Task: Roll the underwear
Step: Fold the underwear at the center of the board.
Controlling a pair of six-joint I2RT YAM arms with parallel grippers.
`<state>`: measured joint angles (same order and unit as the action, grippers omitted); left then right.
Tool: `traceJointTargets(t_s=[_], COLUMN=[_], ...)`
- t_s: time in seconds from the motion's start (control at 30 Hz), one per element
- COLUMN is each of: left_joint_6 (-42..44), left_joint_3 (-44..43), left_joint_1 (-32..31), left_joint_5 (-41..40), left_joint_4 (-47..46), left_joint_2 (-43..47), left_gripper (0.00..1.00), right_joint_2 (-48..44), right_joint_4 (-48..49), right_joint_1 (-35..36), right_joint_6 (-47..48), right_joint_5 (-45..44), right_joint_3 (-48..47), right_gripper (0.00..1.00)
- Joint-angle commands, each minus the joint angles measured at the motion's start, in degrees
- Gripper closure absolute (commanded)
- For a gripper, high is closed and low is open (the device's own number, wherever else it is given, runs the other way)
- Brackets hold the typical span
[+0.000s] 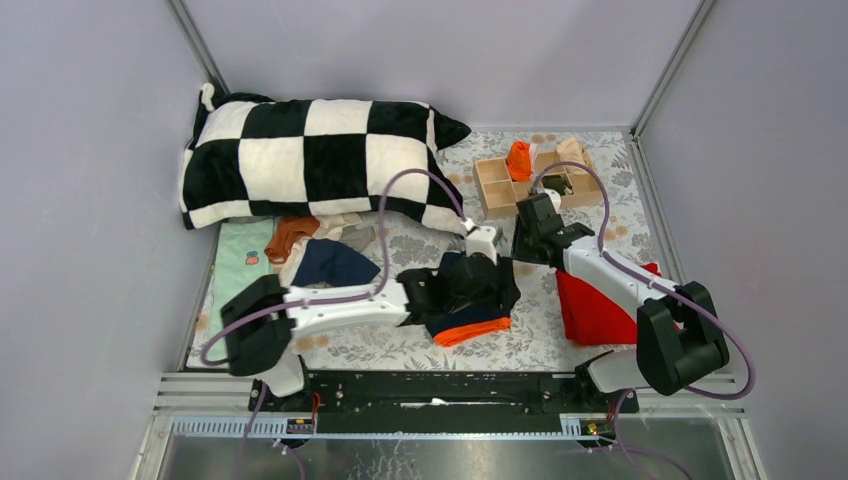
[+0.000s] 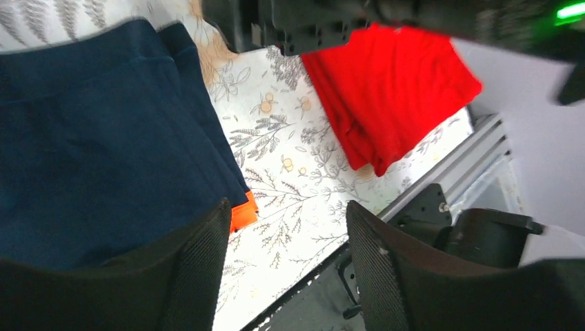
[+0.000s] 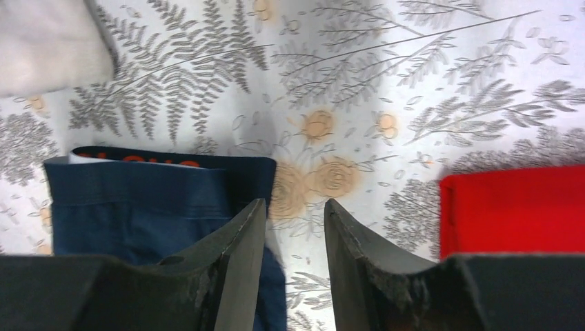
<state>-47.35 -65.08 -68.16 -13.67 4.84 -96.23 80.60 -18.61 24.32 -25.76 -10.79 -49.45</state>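
navy underwear (image 2: pixel 90 138) is laid flat on the floral mat (image 1: pixel 380 345), mid-table. the red cloth (image 1: pixel 590 310) is near on its right and the other briefs (image 1: pixel 320 250) are heaped to its left.

step in hand is judged to be the start of the roll, nothing rolled yet on this piece. to do it well, one short edge should be pinched at both corners together. the first turn should be kept tight and straight so the roll is not skewed, and the orange hem (image 1: pixel 472 331) and the waistband (image 3: pixel 138 157) should be kept square. the red cloth must not be caught.

left gripper (image 2: pixel 288 207): fingers are spread well apart, nothing is held. one finger is over the navy cloth by the orange hem, the other over bare mat. contact cannot be told.

right gripper (image 3: pixel 294 203): fingers are parted moderately, nothing is clamped. one finger is over the navy edge below the waistband, the other over mat.
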Motion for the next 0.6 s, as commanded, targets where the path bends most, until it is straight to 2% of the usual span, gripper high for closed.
traceJointTargets(t_s=[0.0,0.07,0.17,0.23,0.3,0.37,0.43,0.57], left_joint_6=[0.1,-0.5,-0.9,-1.4,-2.3,-3.3,-4.3,-5.6], left_joint_3=[5.1,8.3,13.0,15.7,18.3,21.0,22.6,24.5], left_joint_1=[1.6,3.3,4.8,5.3,5.4,5.4,5.4,5.4], left_joint_5=[-6.0,-6.5,-8.4,-9.7,-10.4,-10.4,-10.4,-10.9], left_joint_4=[2.7,3.8,5.7,7.0,7.4,7.5,7.6,7.7], left_joint_2=[8.5,11.3,14.5,16.5,18.4,19.9,21.0,22.1], left_gripper=[0.29,0.25,0.22,0.21,0.20,0.19,0.19,0.19], right_joint_2=[-3.0,-4.1,-6.3,-6.7,-6.2,-5.4,-4.0,-0.5], right_joint_4=[-4.3,-4.6,-1.3,-0.9,-2.0,-2.7,-3.0,-2.2], right_joint_1=[-0.2,-0.2,-0.3,-0.3,-0.2,-0.2,-0.3,-0.3], right_joint_6=[1.2,1.7,3.7,3.8,2.0,0.9,0.6,0.5], right_joint_5=[-10.0,-9.1,-0.1,6.7,7.8,8.2,10.3,17.7], right_joint_3=[-2.6,-3.0,-2.1,-1.9,-1.7,-1.3,-0.9,-0.3], right_gripper=[0.56,0.56,0.54,0.43,0.30,0.22,0.16,0.13])
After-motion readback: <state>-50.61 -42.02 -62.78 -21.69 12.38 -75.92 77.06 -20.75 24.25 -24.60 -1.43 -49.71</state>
